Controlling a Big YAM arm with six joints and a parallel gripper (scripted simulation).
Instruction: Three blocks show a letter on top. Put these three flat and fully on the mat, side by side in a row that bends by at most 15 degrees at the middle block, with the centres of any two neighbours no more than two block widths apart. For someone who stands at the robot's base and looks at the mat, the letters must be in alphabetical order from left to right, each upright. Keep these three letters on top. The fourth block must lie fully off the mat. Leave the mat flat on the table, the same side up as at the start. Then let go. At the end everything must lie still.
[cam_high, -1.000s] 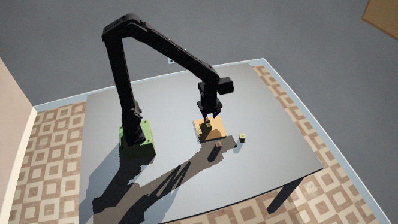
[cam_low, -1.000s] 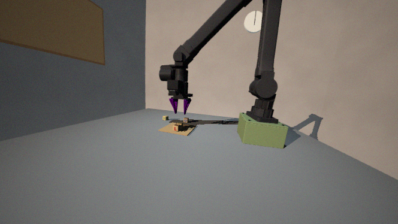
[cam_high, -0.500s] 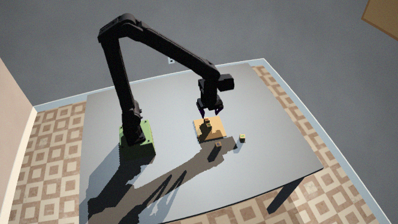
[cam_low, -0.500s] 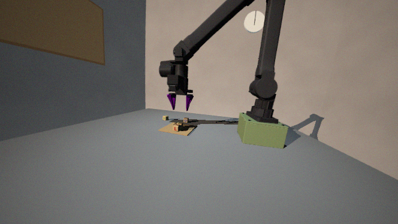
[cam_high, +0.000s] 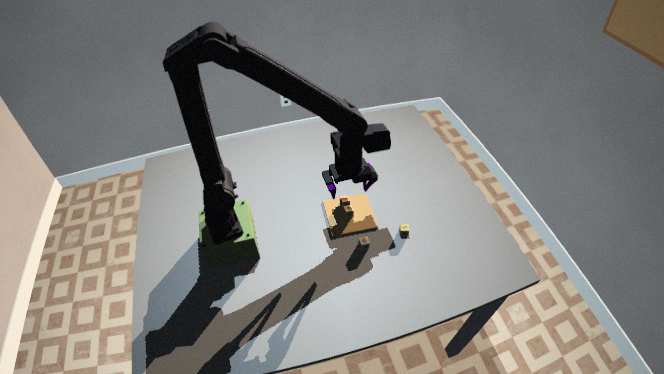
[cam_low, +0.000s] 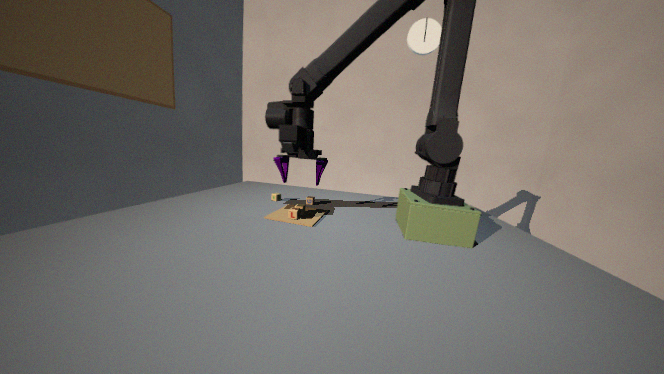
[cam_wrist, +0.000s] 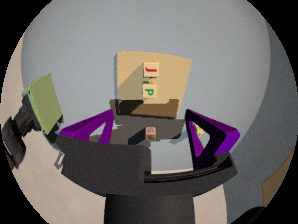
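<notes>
The gripper (cam_high: 350, 193) (cam_low: 301, 183) (cam_wrist: 149, 113) hangs above the work area, fingers spread wide, with nothing between them. The mat (cam_high: 362, 205) (cam_low: 277, 217) (cam_wrist: 175, 65) lies flat on the table. It carries the J block (cam_high: 345, 201) (cam_low: 293, 214) (cam_wrist: 151, 69) and the P block (cam_high: 349, 209) (cam_low: 300, 206) (cam_wrist: 149, 91), near each other. Viewed from the green base (cam_high: 247, 220) (cam_low: 440, 227) (cam_wrist: 45, 100), J is on the left and P on the right, both apparently upright.

Two blocks remain off the mat, to its right from the base. The blue-marked block (cam_high: 364, 242) (cam_low: 310, 200) (cam_wrist: 151, 133) sits in the arm's shadow. The block with a green S-like mark (cam_high: 404, 230) (cam_low: 276, 197) (cam_wrist: 199, 130) is farther from the base, partly behind a finger in the wrist view.

The S-marked block is judged to be the third letter, giving the order J, P, S. Key relation for the pick: this block lies outward from the base and to the right of the gripper. The single arm should therefore travel rightward and outward before descending, then align its fingers with two opposite side faces. Precaution: the final placement must clear P, since a wide finger could disturb the row.

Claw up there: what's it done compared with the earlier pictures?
The claw has spread its fingers wide and risen slightly. Nothing was visibly picked up. The mat, J block and sunlit block off the mat look unmoved.
</notes>
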